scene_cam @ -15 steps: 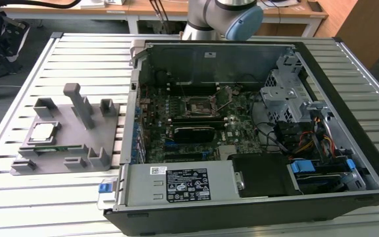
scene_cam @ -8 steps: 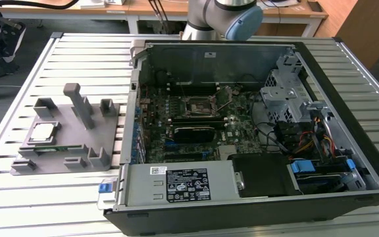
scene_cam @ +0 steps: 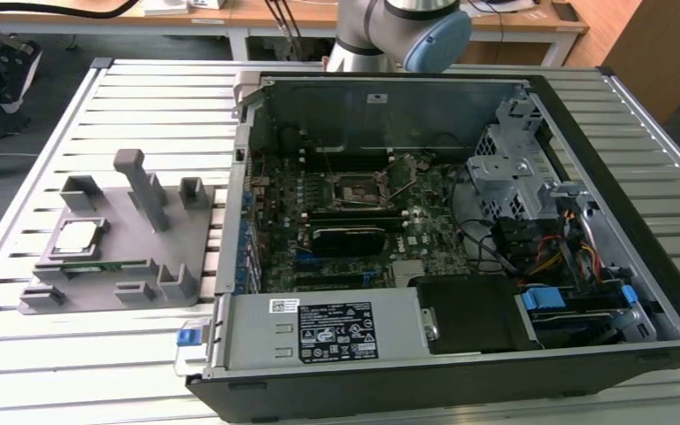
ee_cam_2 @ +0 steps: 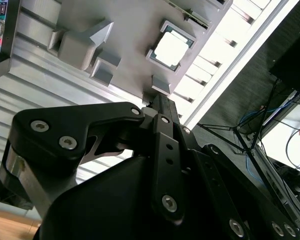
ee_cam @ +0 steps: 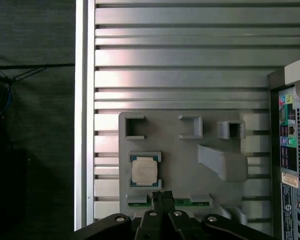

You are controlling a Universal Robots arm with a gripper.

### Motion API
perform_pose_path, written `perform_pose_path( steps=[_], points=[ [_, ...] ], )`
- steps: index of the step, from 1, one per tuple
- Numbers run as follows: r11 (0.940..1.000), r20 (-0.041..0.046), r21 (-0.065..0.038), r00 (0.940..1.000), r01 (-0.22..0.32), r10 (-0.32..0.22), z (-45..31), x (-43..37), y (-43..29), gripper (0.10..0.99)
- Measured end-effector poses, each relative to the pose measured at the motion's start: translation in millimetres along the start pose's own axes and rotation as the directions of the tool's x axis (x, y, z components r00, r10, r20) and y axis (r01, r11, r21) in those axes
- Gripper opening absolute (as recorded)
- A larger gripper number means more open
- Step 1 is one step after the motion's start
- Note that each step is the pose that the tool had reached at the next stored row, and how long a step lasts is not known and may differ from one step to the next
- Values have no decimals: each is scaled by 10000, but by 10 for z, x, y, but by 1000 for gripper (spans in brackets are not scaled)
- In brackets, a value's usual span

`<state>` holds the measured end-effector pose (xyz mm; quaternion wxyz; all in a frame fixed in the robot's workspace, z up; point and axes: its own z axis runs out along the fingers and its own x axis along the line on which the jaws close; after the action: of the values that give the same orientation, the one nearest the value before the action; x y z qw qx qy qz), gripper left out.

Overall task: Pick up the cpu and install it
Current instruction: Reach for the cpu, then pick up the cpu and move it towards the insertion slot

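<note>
Nearest your lens in the second wrist view is the gripper [ee_cam_2: 157, 100], its black fingers pressed together on nothing. Beyond it the cpu [ee_cam_2: 171, 47] lies flat in a pocket of the grey fixture [ee_cam_2: 125, 30].

In the first wrist view the gripper [ee_cam: 162, 196] hangs near the cpu [ee_cam: 144, 170], off-centre. You'd do well to centre over it, part the fingers past its edges and stay level.

In the exterior view the cpu [scene_cam: 81, 235] sits well apart from the computer case [scene_cam: 459, 390].

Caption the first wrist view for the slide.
Gripper poised over the grey fixture, cpu resting in its pocket, computer case alongside.
</note>
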<state>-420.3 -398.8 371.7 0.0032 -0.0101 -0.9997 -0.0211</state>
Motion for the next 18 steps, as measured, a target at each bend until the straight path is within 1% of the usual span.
perform_pose_path(
  steps=[6, 13, 18],
  points=[
    [10000, -7, 2, 10000, 0, 0, 18, 20, -1, 106],
    [10000, -5, 14, 10000, 0, 0, 30, 23, -2, 106],
    [10000, -5, 38, 10000, 1, -1, 61, 23, -3, 106]
  ],
)
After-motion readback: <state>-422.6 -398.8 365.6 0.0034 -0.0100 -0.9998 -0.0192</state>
